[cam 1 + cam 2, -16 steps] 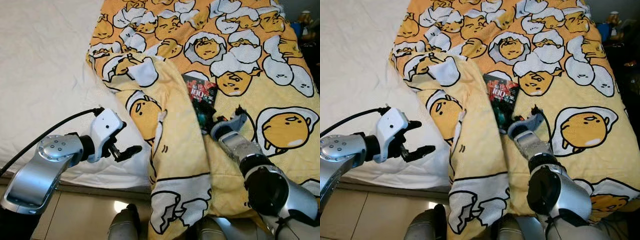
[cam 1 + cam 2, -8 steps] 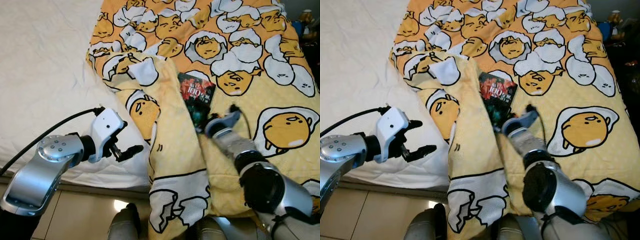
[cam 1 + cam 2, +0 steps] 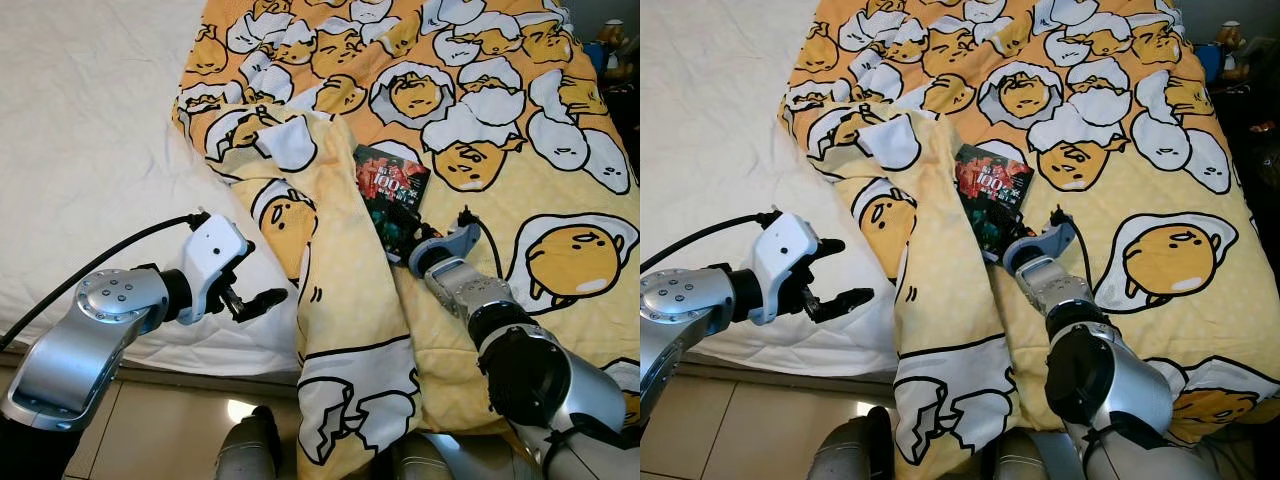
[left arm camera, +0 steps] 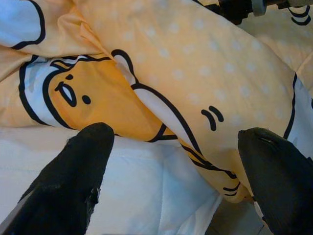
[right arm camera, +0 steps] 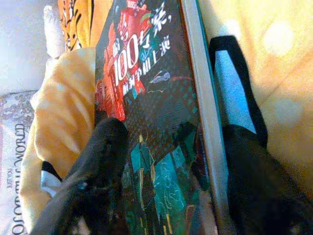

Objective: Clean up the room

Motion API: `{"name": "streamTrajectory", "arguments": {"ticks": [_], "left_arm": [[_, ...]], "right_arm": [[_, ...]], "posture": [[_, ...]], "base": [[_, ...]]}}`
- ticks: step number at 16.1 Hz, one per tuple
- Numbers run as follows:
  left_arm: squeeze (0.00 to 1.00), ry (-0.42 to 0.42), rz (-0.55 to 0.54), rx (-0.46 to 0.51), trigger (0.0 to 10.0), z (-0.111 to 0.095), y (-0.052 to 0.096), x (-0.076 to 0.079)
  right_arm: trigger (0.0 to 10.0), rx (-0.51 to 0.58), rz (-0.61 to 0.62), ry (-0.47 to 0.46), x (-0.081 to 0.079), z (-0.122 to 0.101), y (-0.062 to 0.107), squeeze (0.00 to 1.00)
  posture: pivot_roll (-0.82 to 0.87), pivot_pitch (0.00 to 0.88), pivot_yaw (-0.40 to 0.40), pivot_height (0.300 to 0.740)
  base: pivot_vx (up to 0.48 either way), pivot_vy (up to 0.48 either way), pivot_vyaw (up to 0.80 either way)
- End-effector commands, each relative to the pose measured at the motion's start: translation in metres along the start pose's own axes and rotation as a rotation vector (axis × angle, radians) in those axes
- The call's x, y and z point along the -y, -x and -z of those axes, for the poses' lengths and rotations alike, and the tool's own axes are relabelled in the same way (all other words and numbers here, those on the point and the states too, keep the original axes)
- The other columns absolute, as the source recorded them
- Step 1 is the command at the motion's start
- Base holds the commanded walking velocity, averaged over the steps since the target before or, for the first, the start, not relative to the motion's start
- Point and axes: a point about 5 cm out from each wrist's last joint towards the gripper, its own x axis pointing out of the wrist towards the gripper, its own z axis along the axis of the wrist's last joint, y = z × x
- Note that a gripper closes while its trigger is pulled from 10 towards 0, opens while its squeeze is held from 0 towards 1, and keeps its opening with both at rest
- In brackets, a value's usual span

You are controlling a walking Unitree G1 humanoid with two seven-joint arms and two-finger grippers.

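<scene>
Book (image 3: pixel 392 194) lies on the bed, on the yellow egg-print blanket (image 3: pixel 520 150), tucked against the raised fold of blanket that runs down toward me. I have the right gripper (image 3: pixel 405 232) at the book's near end; in the right wrist view one finger (image 5: pixel 98 171) sits on the cover and the other (image 5: pixel 254 181) beyond the page edge, jaws narrow around the book but, as far as I can judge, not clearly clamped. The left gripper (image 3: pixel 255 300) hovers over the white sheet (image 3: pixel 90 150) beside the fold, jaws wide and empty. My worry is the grip: it takes only the near end of the book, so lifting may let the cover peel open or the book pivot and slip out. The finger beside the page edge could also pinch blanket and drag the fold along.
</scene>
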Motion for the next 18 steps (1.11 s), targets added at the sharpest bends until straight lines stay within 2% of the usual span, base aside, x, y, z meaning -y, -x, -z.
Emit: {"name": "streamTrajectory", "arguments": {"ticks": [1, 8, 11, 16, 18], "left_arm": [[0.65, 0.000, 0.006, 0.001, 10.0, 0.001, -0.001, 0.003], [0.65, 0.004, -0.003, 0.001, 10.0, 0.003, 0.000, 0.004], [0.65, 0.002, 0.000, 0.007, 10.0, 0.002, -0.003, 0.004], [0.65, 0.014, 0.008, 0.025, 10.0, 0.003, -0.010, 0.007], [0.65, 0.020, 0.004, 0.031, 10.0, 0.005, -0.011, 0.009]], "right_arm": [[0.0, -0.026, 0.002, 0.025, 0.001, 0.006, 0.000, 0.00], [0.0, -0.016, -0.046, 0.018, -0.007, 0.009, -0.003, 0.00], [0.0, -0.006, -0.022, 0.011, -0.006, 0.008, -0.003, 0.00], [0.0, -0.007, -0.048, 0.044, -0.004, 0.007, -0.002, 0.00], [0.0, -0.003, -0.055, 0.087, -0.003, 0.005, -0.001, 0.00]], "posture": [[0.18, 0.250, 0.018, 0.740], [0.18, 0.226, 0.018, 0.740], [0.17, 0.203, 0.029, 0.740], [0.14, 0.165, 0.047, 0.740], [0.12, 0.146, 0.054, 0.740]], "base": [[0.000, 0.000, 0.00], [0.000, 0.000, 0.00], [0.000, 0.000, 0.00], [0.000, 0.000, 0.00], [0.000, 0.000, 0.00]]}}
